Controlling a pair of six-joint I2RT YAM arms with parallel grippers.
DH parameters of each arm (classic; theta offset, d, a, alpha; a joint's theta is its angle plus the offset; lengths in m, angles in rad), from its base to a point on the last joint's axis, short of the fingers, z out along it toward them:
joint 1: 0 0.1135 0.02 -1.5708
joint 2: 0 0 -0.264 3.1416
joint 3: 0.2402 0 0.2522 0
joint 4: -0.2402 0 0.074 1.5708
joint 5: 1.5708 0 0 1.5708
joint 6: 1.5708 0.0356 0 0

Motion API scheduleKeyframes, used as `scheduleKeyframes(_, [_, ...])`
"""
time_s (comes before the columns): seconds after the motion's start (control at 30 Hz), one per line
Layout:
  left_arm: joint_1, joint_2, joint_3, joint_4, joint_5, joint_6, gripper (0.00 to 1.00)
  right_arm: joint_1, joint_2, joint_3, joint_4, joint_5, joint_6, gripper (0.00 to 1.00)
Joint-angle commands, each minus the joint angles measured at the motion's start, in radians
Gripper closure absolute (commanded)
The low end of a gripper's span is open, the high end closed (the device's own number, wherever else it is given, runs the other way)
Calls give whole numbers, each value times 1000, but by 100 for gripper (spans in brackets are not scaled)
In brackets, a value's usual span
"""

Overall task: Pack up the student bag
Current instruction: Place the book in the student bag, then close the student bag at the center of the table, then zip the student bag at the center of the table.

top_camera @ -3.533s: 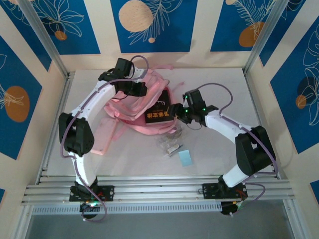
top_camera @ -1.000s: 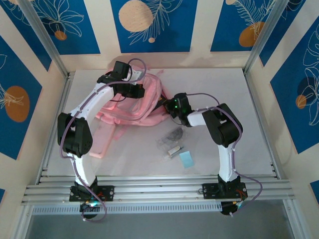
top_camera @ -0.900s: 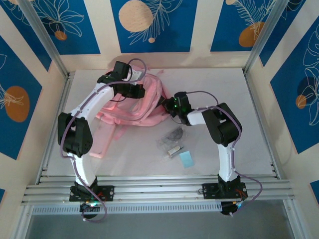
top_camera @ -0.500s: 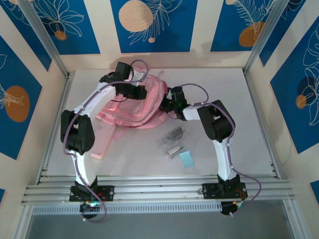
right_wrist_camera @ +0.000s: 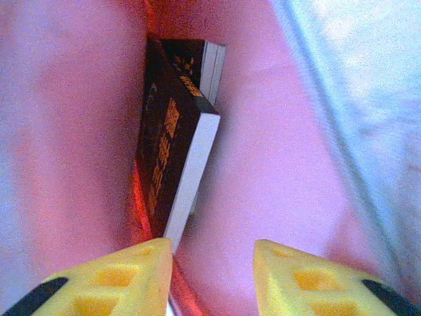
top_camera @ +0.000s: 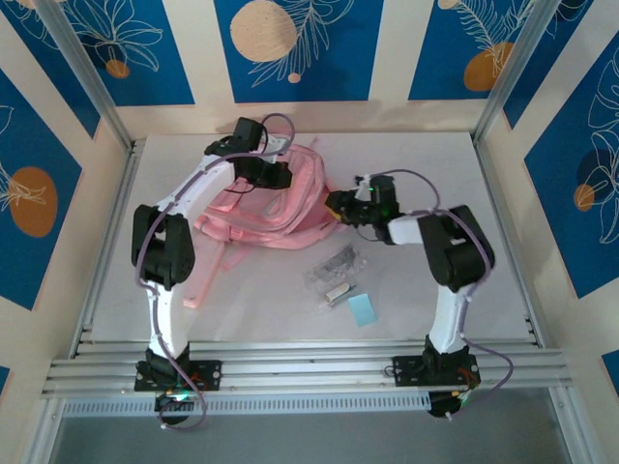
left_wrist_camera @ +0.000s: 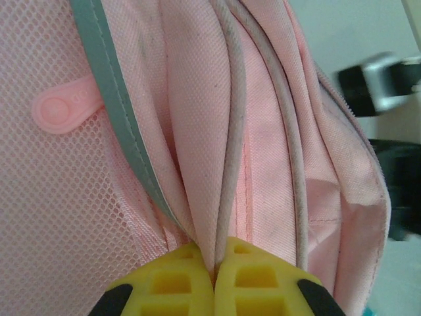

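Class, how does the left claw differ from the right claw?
The left claw is shut, pinching the student bag's piped edge; the right claw is open, gripping nothing. The left claw sits outside the bag; the right claw faces a dark book inside. Both are yellow-tipped.

The student bag (top_camera: 280, 208), a large soft pink fabric backpack, lies far and centre on the white table (top_camera: 503, 290). A dark thick book (right_wrist_camera: 174, 151) stands inside it. A clear plastic packet (top_camera: 334, 263) and a small blue square card (top_camera: 361, 308) lie near-right of it, and a flat pink pouch (top_camera: 201, 278) near-left.
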Motion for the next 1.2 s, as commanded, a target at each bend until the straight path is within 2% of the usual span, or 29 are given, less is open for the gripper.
scheduleKeyframes(0.0, [-40, 4, 56, 143, 39, -53, 100, -70, -172, -95, -114, -33, -135, 53])
scheduleKeyframes(0.1, [-64, 25, 72, 201, 45, -111, 100, -121, -326, -144, -288, -2, -240, 38])
scheduleKeyframes(0.17, [-89, 48, 108, 210, 60, -132, 100, -138, -434, -151, -433, 70, -309, 23])
scheduleKeyframes(0.2, [-103, 59, 128, 204, 61, -135, 100, -141, -480, -154, -485, 111, -334, 15])
scheduleKeyframes(0.23, [-118, 71, 150, 197, 64, -138, 100, -144, -532, -158, -537, 169, -347, 1])
scheduleKeyframes(0.33, [-160, 93, 189, 195, 78, -152, 100, -167, -661, -165, -654, 297, -326, 1])
scheduleKeyframes(0.43, [-182, 100, 197, 211, 90, -188, 100, -192, -748, -181, -678, 275, -348, 1])
scheduleKeyframes(0.47, [-182, 97, 195, 206, 83, -199, 91, -190, -769, -188, -681, 268, -358, 1])
scheduleKeyframes(0.53, [-182, 74, 178, 181, 15, -218, 50, -180, -791, -195, -694, 261, -365, 0])
scheduleKeyframes(0.6, [-180, 15, 113, 197, -62, -229, 26, -161, -793, -200, -712, 246, -365, 0])
scheduleKeyframes(0.67, [-172, -72, 3, 257, -105, -248, 7, -128, -794, -212, -720, 240, -367, 0])
scheduleKeyframes(0.73, [-161, -159, -104, 306, -138, -273, 0, -82, -798, -219, -729, 271, -370, 0])
scheduleKeyframes(0.97, [-82, -483, -615, 455, -240, -432, 0, 102, -757, -203, -745, 370, -354, 0])
scheduleKeyframes(1.13, [-30, -640, -942, 596, -294, -570, 0, 175, -682, -168, -733, 385, -325, 2])
scheduleKeyframes(1.17, [-25, -657, -1002, 643, -307, -604, 3, 187, -666, -159, -728, 384, -322, 4])
